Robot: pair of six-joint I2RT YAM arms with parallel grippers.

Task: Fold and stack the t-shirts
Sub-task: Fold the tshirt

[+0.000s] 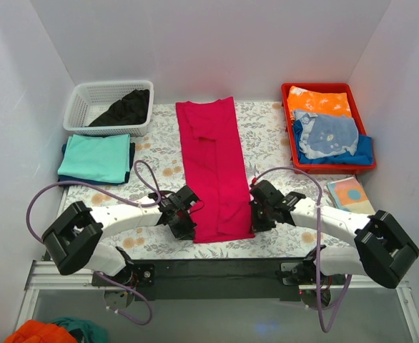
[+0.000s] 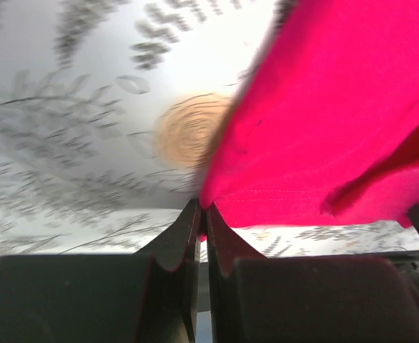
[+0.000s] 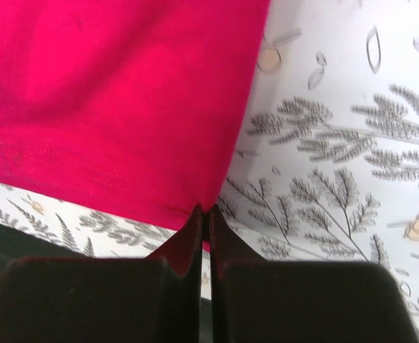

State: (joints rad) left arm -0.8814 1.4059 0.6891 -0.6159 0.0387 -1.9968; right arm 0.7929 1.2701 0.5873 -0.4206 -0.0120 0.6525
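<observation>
While L jaws & R jaws each pinch a near hem corner, crimson tee [image 1: 213, 164] lies folded lengthwise

A long folded t-shirt [image 1: 213, 168] lay mid-frame on the table [image 1: 152, 143], the left gripper [image 1: 188, 211] at its lower left corner and the right gripper [image 1: 254, 209] at its lower right, with a basket [image 1: 77, 118] holding a garment [image 1: 127, 107] at upper left, a folded stack [image 1: 95, 157] below it, and a tray [image 1: 317, 86] of clothes [image 1: 327, 132] at upper right.
</observation>
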